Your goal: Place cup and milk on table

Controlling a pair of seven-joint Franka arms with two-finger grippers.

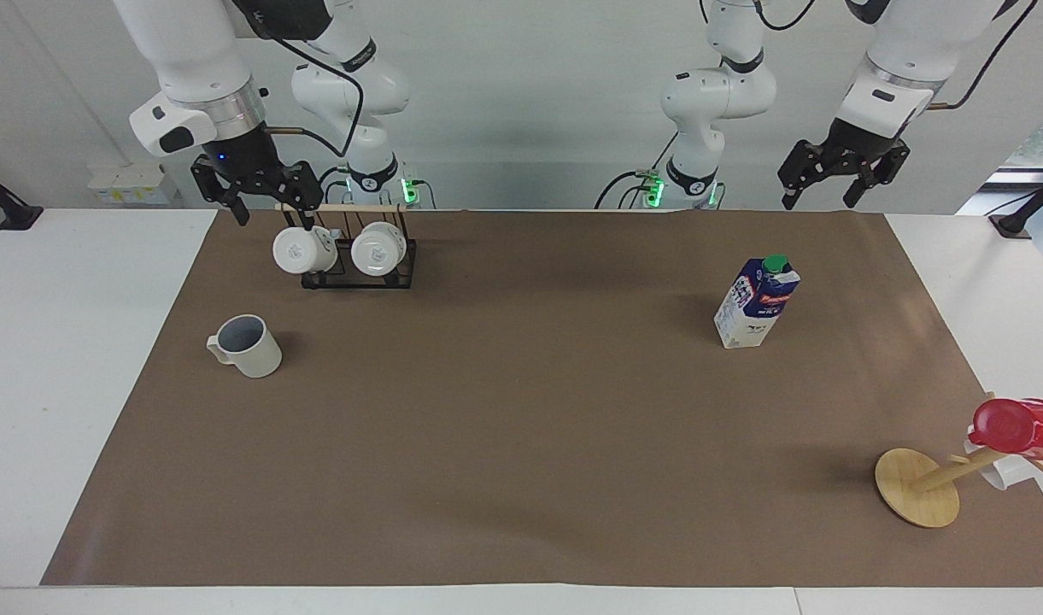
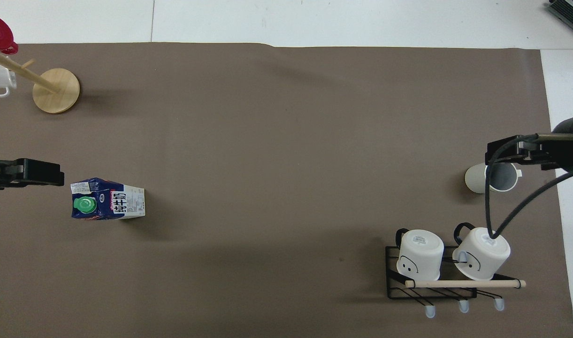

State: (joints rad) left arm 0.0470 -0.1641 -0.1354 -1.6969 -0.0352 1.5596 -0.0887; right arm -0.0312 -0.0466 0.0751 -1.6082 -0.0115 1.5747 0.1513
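1. The cup point(image 1: 246, 346) is standing upright on the table point(image 1: 521, 444) toward the right arm's end
2. The milk point(image 1: 756, 302) is standing upright toward the left arm's end
3. The right pincer point(image 1: 263, 192) is hanging spread and empty over the table near the cup
4. The left pincer point(image 1: 837, 175) is hanging spread and empty over the table near the milk

White arms, black cables, black jaws
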